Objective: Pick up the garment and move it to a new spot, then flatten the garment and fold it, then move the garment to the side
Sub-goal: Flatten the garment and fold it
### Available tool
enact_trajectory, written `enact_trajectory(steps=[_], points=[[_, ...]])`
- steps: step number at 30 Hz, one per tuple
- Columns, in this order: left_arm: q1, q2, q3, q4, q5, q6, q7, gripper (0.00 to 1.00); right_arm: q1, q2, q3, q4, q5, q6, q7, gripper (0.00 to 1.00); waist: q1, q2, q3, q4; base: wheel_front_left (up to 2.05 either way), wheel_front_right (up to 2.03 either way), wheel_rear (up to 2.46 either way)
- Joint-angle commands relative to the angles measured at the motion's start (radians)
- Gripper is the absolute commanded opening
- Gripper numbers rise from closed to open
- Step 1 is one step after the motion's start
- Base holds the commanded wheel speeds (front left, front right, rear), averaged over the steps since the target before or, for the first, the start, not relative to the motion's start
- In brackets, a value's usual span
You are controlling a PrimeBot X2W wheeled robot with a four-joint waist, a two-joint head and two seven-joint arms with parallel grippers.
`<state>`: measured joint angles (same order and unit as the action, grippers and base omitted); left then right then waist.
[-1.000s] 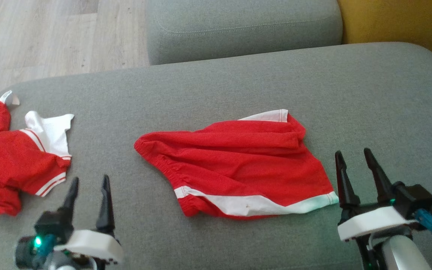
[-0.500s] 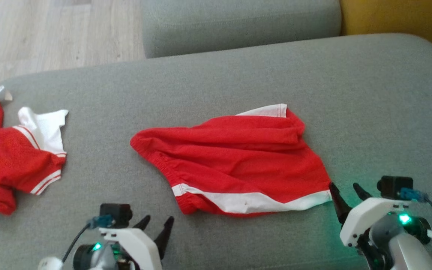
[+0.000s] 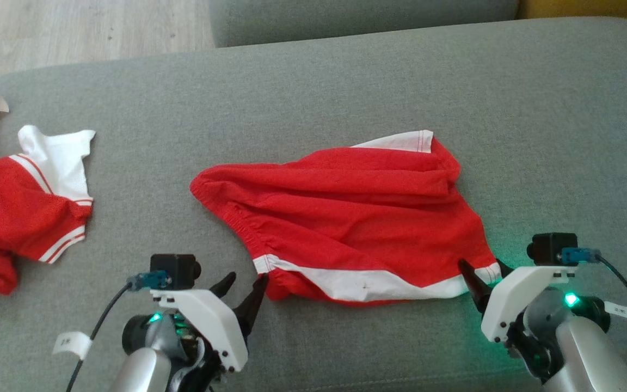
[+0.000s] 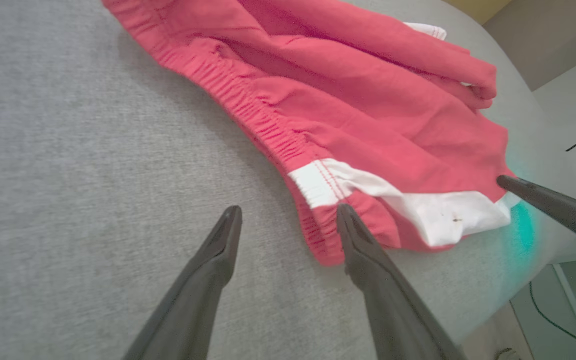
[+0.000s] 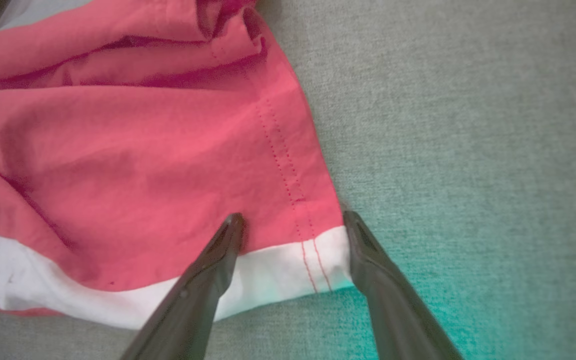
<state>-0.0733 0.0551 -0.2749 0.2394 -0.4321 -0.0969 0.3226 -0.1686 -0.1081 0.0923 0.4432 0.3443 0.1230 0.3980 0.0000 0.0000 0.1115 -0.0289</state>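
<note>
The garment is a pair of red shorts (image 3: pixel 346 218) with a white band along the near edge, lying rumpled on the grey sofa seat (image 3: pixel 564 136). My left gripper (image 3: pixel 247 277) stands open at the shorts' near left corner. In the left wrist view the left gripper (image 4: pixel 288 209) has its right finger over the waistband end of the shorts (image 4: pixel 368 100) and its left finger over bare cushion. My right gripper (image 3: pixel 481 265) is open at the near right corner. In the right wrist view the right gripper (image 5: pixel 293 216) straddles the white hem corner of the shorts (image 5: pixel 143 150), nothing pinched.
A second red and white garment (image 3: pixel 14 207) lies crumpled at the seat's left end. Another grey cushion (image 3: pixel 346 16) sits beyond the far edge, with wooden floor (image 3: pixel 74 27) at the upper left. My right gripper's finger (image 4: pixel 543 200) reaches into the left wrist view.
Both grippers have tipped over and moved inward to the shorts' near corners, staying open. The head camera has tilted down, so the whole picture shifted. The shorts lie as before.
</note>
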Motion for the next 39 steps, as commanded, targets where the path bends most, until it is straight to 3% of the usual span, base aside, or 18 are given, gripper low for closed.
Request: enact_trajectory(steps=[1, 10, 16, 17, 18, 19, 20, 21, 22, 34, 39], points=[[-0.052, -0.003, 0.02, -0.044, -0.028, -0.003, -0.007, 1.0, -0.021, -0.01, 0.031, -0.034, 0.01, 0.008, 0.005, 1.0, 0.0, 0.0, 0.005, -0.002, 0.0, 0.0, 0.0], [-0.079, -0.005, -0.013, -0.054, -0.166, 0.016, 0.029, 1.0, -0.025, -0.015, 0.052, -0.043, 0.026, 0.008, 0.013, 1.0, 0.0, 0.0, 0.032, -0.01, 0.0, 0.0, 0.0], [-0.124, -0.005, -0.034, -0.01, -0.204, 0.019, 0.028, 1.0, -0.029, -0.012, 0.079, -0.037, 0.044, 0.008, 0.015, 1.0, 0.0, 0.0, 0.045, -0.019, 0.0, 0.0, 0.0], [-0.127, -0.005, -0.038, -0.006, -0.211, 0.018, 0.027, 0.77, -0.029, -0.012, 0.084, -0.037, 0.048, 0.008, 0.014, 0.84, 0.0, 0.0, 0.044, -0.02, 0.0, 0.0, 0.0], [-0.129, -0.005, -0.041, -0.003, -0.217, 0.017, 0.023, 0.48, -0.03, -0.013, 0.09, -0.039, 0.052, 0.008, 0.009, 0.32, 0.0, 0.0, 0.044, -0.021, 0.0, 0.0, 0.0], [-0.129, -0.005, -0.044, -0.001, -0.22, 0.017, 0.02, 0.3, -0.029, -0.015, 0.096, -0.041, 0.057, 0.008, 0.004, 0.0, 0.0, 0.0, 0.044, -0.021, 0.0, 0.0, 0.0], [-0.129, -0.005, -0.044, -0.001, -0.22, 0.017, 0.02, 0.3, -0.029, -0.015, 0.096, -0.041, 0.057, 0.008, 0.004, 0.0, 0.0, 0.0, 0.044, -0.021, 0.0, 0.0, 0.0], [-0.128, -0.005, -0.047, 0.001, -0.223, 0.016, 0.018, 0.06, -0.029, -0.016, 0.101, -0.042, 0.066, 0.008, -0.002, 0.0, 0.0, 0.0, 0.043, -0.021, 0.0, 0.0, 0.0], [-0.126, -0.005, -0.048, 0.001, -0.226, 0.016, 0.014, 0.0, -0.03, -0.017, 0.104, -0.046, 0.075, 0.008, -0.011, 0.0, 0.0, 0.0, 0.041, -0.021, 0.0, 0.0, 0.0], [-0.092, 0.054, -0.002, -0.145, -0.227, 0.021, -0.038, 0.0, -0.025, -0.029, 0.066, -0.167, 0.199, 0.008, -0.143, 0.0, 0.0, 0.0, 0.021, -0.009, 0.0, 0.0, 0.0], [-0.154, 0.091, 0.005, -0.198, -0.224, 0.009, -0.02, 0.0, -0.055, -0.037, 0.082, -0.225, 0.286, 0.008, -0.126, 0.0, 0.0, 0.0, 0.036, -0.005, 0.0, 0.0, 0.0]])
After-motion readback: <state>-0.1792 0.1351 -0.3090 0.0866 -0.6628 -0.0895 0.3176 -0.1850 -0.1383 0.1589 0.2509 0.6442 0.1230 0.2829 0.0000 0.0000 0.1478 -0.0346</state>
